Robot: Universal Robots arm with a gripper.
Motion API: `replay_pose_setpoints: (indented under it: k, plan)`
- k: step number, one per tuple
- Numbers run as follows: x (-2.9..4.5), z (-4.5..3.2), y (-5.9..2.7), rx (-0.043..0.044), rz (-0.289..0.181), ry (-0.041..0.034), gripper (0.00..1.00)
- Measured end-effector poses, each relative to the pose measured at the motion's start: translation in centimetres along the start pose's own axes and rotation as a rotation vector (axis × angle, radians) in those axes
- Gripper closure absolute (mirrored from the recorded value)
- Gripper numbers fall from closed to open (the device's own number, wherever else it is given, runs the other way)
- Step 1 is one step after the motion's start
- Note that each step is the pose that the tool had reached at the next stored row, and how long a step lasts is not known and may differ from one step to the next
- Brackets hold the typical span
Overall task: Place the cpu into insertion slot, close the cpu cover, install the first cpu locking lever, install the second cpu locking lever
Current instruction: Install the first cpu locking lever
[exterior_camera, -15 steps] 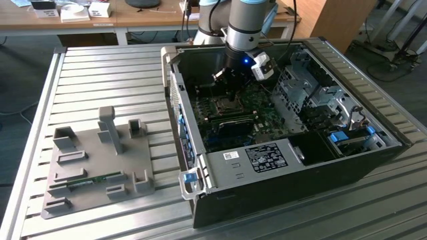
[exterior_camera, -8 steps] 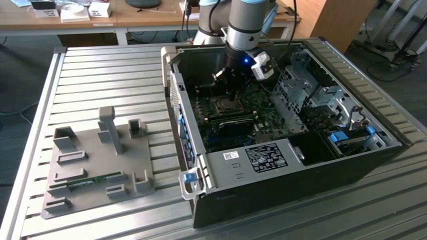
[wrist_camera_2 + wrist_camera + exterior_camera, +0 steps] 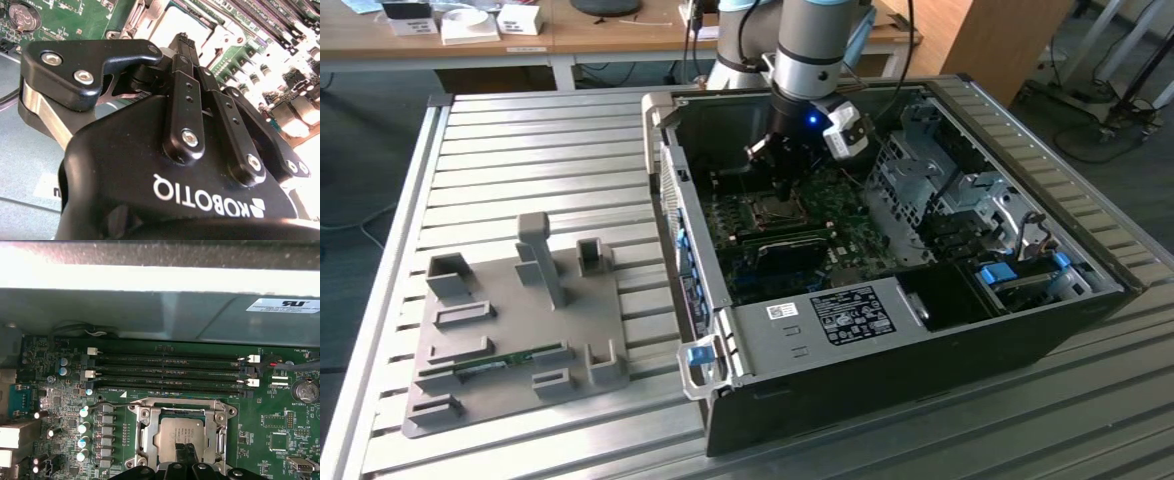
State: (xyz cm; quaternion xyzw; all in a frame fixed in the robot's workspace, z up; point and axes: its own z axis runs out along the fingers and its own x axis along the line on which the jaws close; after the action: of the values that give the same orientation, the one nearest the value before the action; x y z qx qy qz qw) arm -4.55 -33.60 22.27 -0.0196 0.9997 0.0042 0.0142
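The slatted metal desk is carrying everything here. The open computer case is lying on its side on it, towards the exterior view's right. A grey fixture tray is sitting well apart from the case, towards the exterior view's left.

My arm is reaching down into the case from above, and my tool is hanging low over the green circuit board. In both wrist views my tool is showing its two black fingers drawn together into one narrow tip, gripping nothing.

In the first wrist view the long black memory slots are running in rows across the board. The insertion slot is sitting just beside them, with its metal rim showing.

The cpu cover is appearing to lie flat on the slot, its square cut-out framing the chip, though I cannot tell whether it is fully down.

The cpu is lying inside the slot with its silvery top facing up. My tool is pointing at the chip's near edge, and I cannot tell whether it is touching the metal.
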Motion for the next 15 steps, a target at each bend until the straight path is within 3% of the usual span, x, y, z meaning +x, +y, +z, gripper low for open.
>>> replay_pose_setpoints:
  k: [15]
  plan:
    - [-0.01, -0.36, 0.0, -0.0002, 0.0, -0.0001, 0.89]
